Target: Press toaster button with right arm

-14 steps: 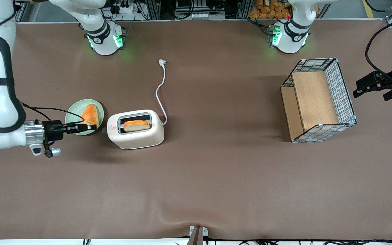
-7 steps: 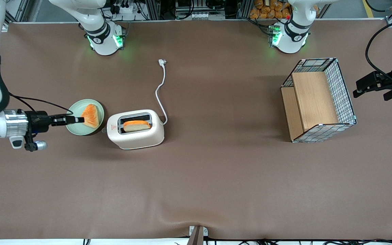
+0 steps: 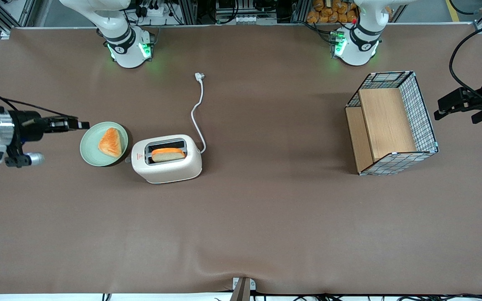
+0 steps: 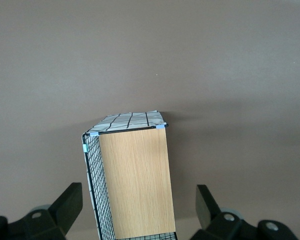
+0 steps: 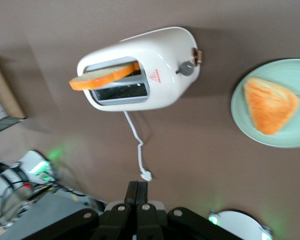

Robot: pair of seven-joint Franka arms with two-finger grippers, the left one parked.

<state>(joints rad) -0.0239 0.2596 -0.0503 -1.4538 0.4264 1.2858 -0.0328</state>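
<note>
Beside plate (image 3: 88, 155), white bread-loaded toaster (image 3: 167, 159)

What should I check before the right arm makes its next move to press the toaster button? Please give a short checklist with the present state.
1. End effector fingers shut for poking: ok, they meet in the right wrist view.
2. End effector at the button: not ok; it hangs above the table beside the plate, apart from the toaster.
3. Bread in a slot: ok.
4. Button pressed: cannot tell.
5. Plate with a toast slice lies between end effector and button: not ok, avoid it.
</note>
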